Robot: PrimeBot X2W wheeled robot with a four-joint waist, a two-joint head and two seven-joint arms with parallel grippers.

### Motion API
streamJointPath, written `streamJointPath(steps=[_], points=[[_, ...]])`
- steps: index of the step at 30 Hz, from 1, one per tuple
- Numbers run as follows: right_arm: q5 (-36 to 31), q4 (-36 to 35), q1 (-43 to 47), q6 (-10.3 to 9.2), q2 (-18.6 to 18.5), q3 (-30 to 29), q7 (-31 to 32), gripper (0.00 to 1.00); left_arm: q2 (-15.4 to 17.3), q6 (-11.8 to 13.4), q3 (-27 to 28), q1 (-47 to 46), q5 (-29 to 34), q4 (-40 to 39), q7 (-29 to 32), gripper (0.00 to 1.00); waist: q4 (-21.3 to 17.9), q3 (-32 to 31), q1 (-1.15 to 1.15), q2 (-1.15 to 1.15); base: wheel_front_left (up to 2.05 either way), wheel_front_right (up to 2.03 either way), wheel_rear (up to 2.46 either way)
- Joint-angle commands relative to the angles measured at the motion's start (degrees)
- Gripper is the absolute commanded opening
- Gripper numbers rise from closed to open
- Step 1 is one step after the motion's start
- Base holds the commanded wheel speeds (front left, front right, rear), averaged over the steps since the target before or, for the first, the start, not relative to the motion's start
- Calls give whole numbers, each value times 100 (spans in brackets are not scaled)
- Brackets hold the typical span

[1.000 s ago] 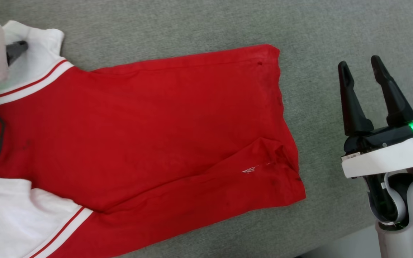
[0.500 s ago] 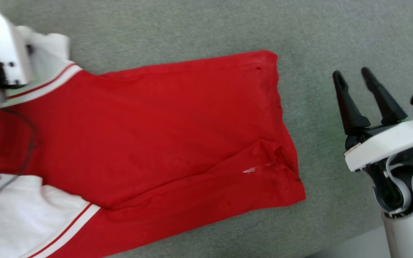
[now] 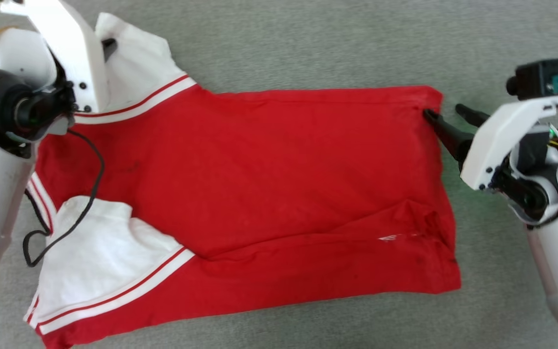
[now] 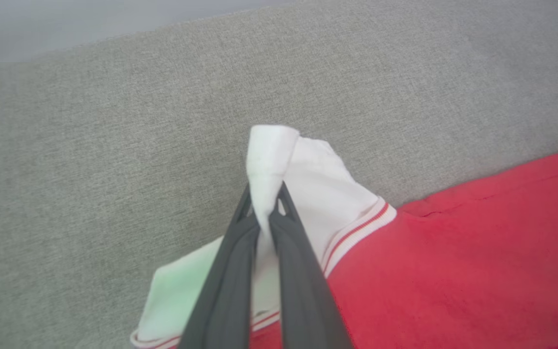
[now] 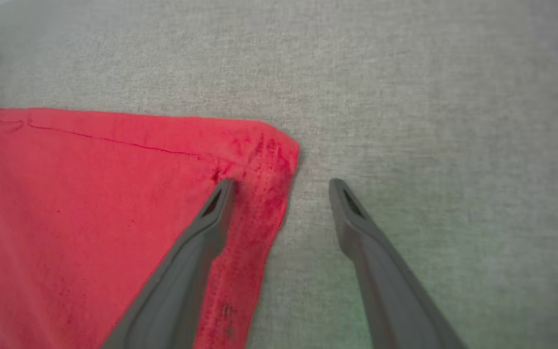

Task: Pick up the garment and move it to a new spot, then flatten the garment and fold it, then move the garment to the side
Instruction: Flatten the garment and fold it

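Open grey cloth surface [image 3: 308,43] around garment [image 3: 269,169]

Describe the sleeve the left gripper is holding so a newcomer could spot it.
On the grey fabric surface lies a red shirt with two white sleeves. The held sleeve is at the shirt's far edge, pinched up between the left gripper's fingers; the near sleeve lies free.

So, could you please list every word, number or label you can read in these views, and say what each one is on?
No text here is legible.
A small white mark near the hem of the red jersey: too small and blurred to read.
Some faint dark marks on the hem in the right wrist view: too blurred to tell if they are print.
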Motion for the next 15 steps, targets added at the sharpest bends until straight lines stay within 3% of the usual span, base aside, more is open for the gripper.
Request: streamJointPath(steps=[1, 6, 7, 8, 9, 15], points=[[58, 136, -151, -2, -46, 70, 121, 100, -18, -26, -13, -72, 42, -38, -37, 0, 115, 65, 0, 0, 0, 0, 0], [219, 917, -520, -2, -57, 528, 941, 100, -87, -52, -85, -173, 120, -165, -122, 0, 249, 219, 0, 0, 0, 0, 0], [218, 1068, -546, -2, -39, 631, 1105, 96, -83, -58, -90, -182, 132, -170, -144, 0, 265, 227, 0, 0, 0, 0, 0], [213, 1164, -586, -2, -42, 714, 1203, 33, -80, -69, -93, -179, 132, -173, -171, 0, 281, 230, 0, 0, 0, 0, 0], [236, 1240, -636, -2, -27, 762, 1257, 0, -77, -81, -94, -158, 128, -163, -197, 0, 296, 225, 0, 0, 0, 0, 0], [181, 1103, -1005, -2, -256, 724, 861, 0, -29, -132, -10, 162, 63, -109, -483, 0, 373, -40, 0, 0, 0, 0, 0]])
